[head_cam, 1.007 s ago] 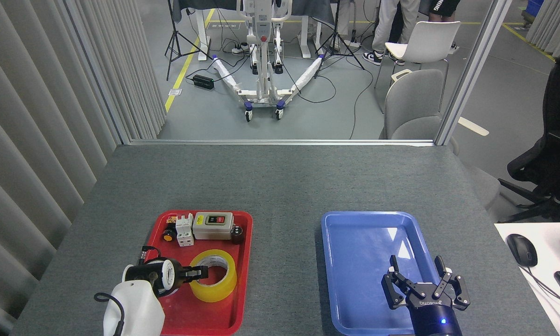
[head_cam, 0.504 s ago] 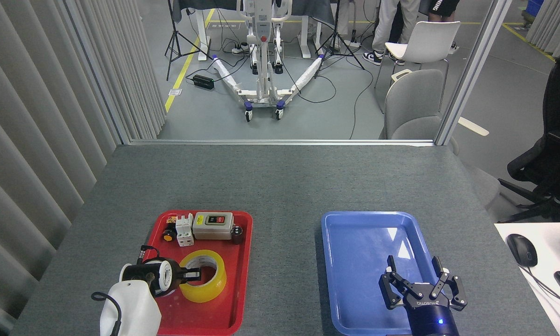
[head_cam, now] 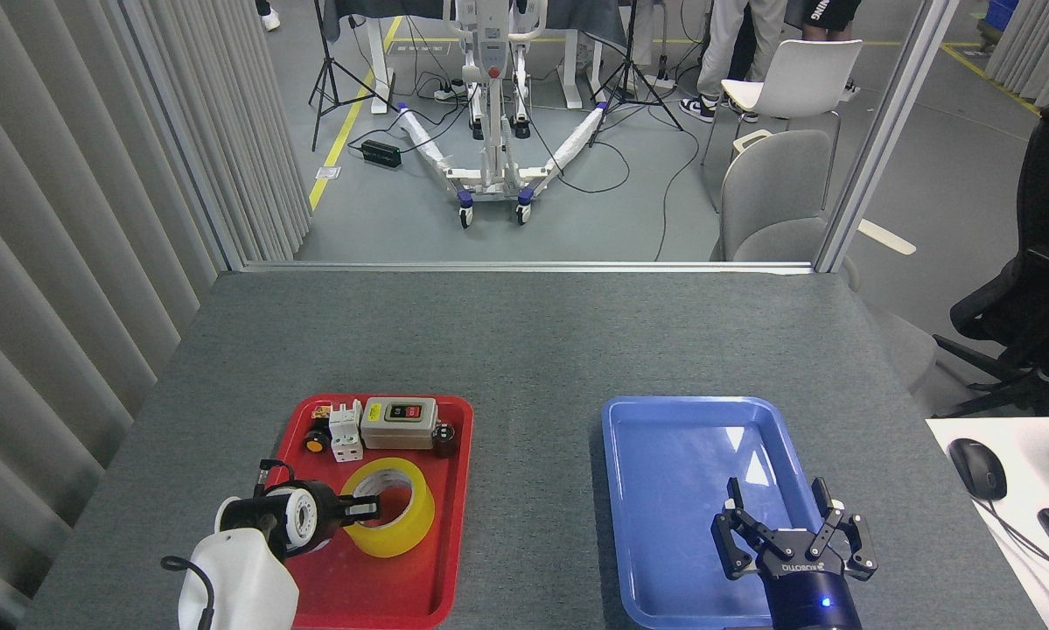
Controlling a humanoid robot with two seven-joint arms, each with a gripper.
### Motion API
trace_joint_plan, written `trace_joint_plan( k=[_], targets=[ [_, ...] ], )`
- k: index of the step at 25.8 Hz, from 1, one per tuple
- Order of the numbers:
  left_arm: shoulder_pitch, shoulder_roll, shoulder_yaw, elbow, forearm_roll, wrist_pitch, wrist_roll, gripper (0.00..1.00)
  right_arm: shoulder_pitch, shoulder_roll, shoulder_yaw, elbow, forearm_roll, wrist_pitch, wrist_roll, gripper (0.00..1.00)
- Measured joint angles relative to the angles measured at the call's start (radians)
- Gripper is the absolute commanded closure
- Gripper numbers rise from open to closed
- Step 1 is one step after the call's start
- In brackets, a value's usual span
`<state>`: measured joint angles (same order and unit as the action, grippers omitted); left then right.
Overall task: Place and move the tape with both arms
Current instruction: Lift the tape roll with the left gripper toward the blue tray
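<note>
The left gripper [head_cam: 368, 507], jaws clamped on the wall of the tape [head_cam: 390, 507], has moved it slightly toward the red tray's [head_cam: 454, 560] far end (right gripper [head_cam: 793, 534] waits, jaws open).

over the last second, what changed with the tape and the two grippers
The left gripper, fingers reaching into the tape's core, drew the roll left, then eased it right and slightly further from the robot, inside the red tray. The right gripper, open over the blue tray, barely shifted. The switch parts stayed put.
</note>
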<state>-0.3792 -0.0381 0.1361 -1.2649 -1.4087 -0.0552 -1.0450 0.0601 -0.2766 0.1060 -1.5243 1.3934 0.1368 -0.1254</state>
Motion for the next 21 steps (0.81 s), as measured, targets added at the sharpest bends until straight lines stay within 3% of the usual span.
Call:
trace_joint_plan(
  k=[7, 12, 18, 21],
  targets=[
    [0.045, -0.05, 0.083, -0.081, 0.381, 0.105, 0.047, 1.0, -0.006, -0.006, 0.0, -0.002, 0.002, -0.008, 0.002, 0.0],
    [0.095, -0.076, 0.106, -0.174, 0.711, 0.138, -0.011, 1.0, -0.008, -0.01, -0.001, -0.002, 0.003, -0.009, 0.004, 0.0],
    [0.163, -0.082, 0.064, -0.243, 1.075, 0.142, -0.055, 1.0, -0.006, -0.022, 0.007, -0.016, 0.0, -0.021, 0.002, 0.0],
    [0.191, -0.084, 0.01, -0.264, 1.158, 0.15, -0.082, 1.0, -0.004, -0.075, 0.046, -0.048, -0.019, -0.041, -0.027, 0.0]
  ],
)
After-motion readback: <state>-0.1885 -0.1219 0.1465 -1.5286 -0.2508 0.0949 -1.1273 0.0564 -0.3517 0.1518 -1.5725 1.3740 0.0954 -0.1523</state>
